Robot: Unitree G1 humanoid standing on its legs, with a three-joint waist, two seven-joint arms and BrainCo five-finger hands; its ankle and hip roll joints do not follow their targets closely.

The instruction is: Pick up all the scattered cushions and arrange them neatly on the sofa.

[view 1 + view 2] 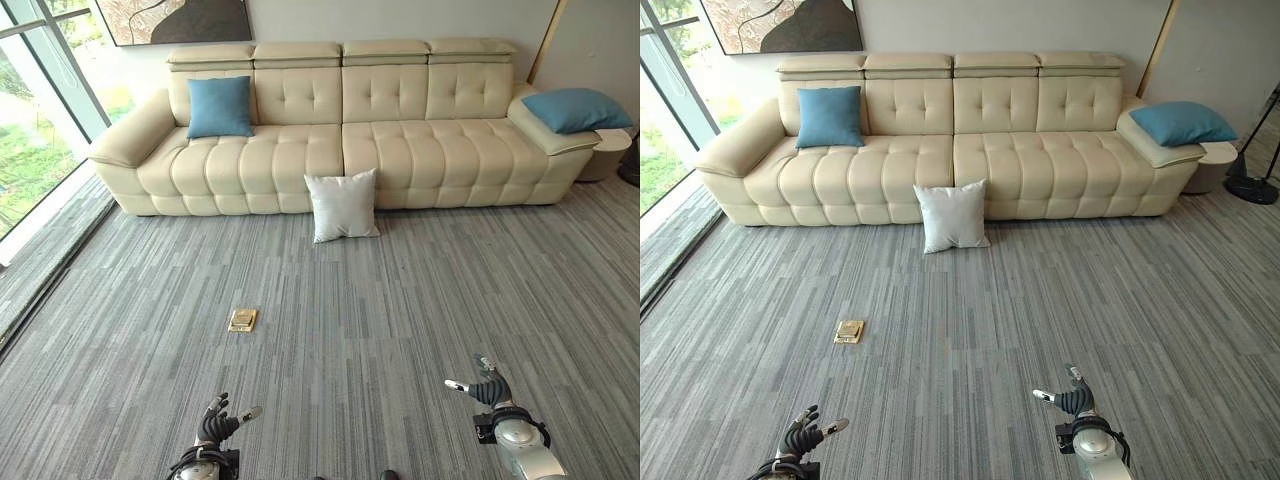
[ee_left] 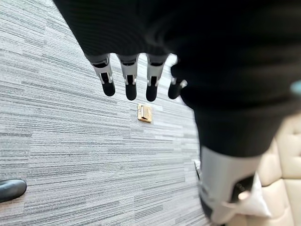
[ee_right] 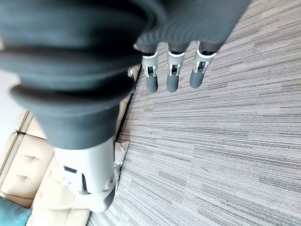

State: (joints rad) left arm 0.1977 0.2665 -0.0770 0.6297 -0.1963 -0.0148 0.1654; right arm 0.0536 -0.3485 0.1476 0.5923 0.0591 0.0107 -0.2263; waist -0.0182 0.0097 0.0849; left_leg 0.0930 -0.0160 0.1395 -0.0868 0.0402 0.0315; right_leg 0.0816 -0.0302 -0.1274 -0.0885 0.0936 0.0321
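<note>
Both eye views look down from head height across the grey carpet (image 1: 400, 330) to the cream sofa (image 1: 340, 150) along the frame's top, sharing nearly everything. Each wrist view looks past its own fingers, close, toward carpet, sofa in a lower corner.

Silver dark-tipped fingers (image 2: 128, 81), ribbed covers

Open grey carpet (image 1: 400, 330) between both hands and sofa (image 1: 400, 150), brass floor socket (image 1: 242, 320) flush ahead of left hand (image 1: 215, 425), white cushion (image 1: 343, 205) leaning against sofa front, middle seats unoccupied, blue cushions at both ends.
</note>
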